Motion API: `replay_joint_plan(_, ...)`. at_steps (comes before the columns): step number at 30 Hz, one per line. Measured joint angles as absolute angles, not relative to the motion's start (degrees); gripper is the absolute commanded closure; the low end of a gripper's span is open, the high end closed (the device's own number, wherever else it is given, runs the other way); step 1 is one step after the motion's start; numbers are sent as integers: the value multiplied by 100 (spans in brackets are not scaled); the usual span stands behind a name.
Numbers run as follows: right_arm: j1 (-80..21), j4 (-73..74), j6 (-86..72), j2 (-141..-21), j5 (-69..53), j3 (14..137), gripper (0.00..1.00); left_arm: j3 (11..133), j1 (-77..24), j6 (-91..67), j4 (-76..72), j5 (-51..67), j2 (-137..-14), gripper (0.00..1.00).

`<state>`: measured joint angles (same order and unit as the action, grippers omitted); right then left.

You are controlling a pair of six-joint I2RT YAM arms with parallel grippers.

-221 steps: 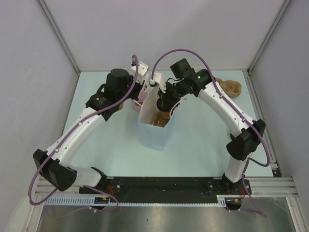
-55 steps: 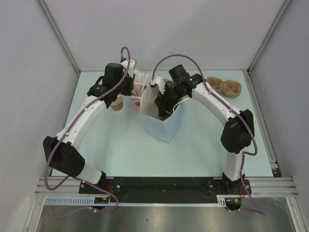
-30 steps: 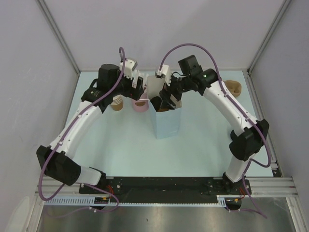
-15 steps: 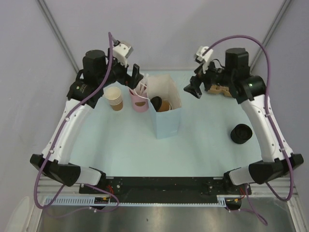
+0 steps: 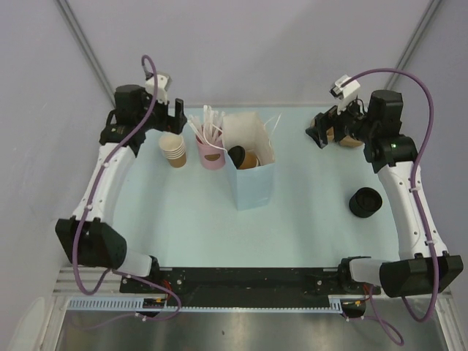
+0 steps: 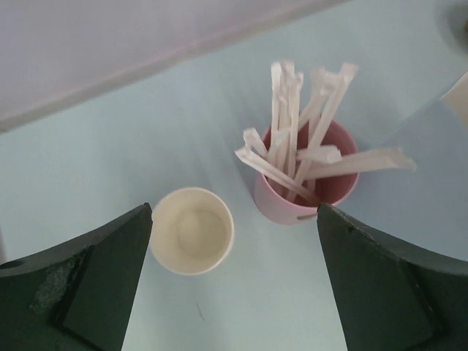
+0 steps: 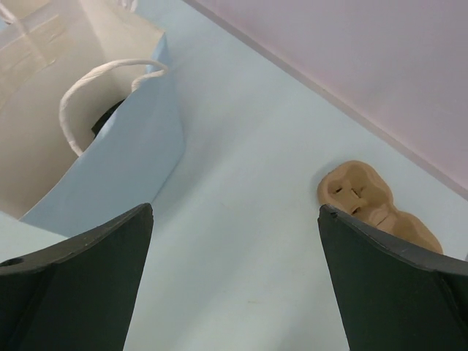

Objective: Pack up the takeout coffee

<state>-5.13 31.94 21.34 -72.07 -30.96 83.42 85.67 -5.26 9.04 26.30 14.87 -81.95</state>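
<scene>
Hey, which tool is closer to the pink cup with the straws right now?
Left. The left tool, open, hovers just behind and to the left of the pink cup. The right tool, also open, is well off to the right, beyond the paper bag.

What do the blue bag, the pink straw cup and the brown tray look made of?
Blue bag: matte paper, seemingly; sharp folds, white cord handle.
Pink cup: smooth, plastic or coated paper; unclear.
Brown tray: probably moulded pulp; dull, rounded hollows.

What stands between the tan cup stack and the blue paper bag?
A pink cup of white straws; the top view shows it best.
</scene>
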Motion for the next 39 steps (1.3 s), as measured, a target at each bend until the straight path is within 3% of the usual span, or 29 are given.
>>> replay_joint_plan(5,-458,2978,2067,-7065,-3020,8060,0,8252,-534,902,2467,1885,-8895,10)
replay_joint_plan(9,-458,2888,2053,-7061,-2993,7959,1,8272,-534,856,2276,2239,-9148,26)
replay_joint_plan(20,-515,2797,2038,-7089,-2932,7863,2,8313,-928,733,1916,2681,-9188,26)
replay_joint_plan(29,-539,2786,2038,-7129,-2932,7804,2,8315,-1441,746,1831,2121,-9533,44)
replay_joint_plan(39,-558,2751,2012,-7199,-2941,7765,4,8403,-1494,751,1811,1518,-9703,51)
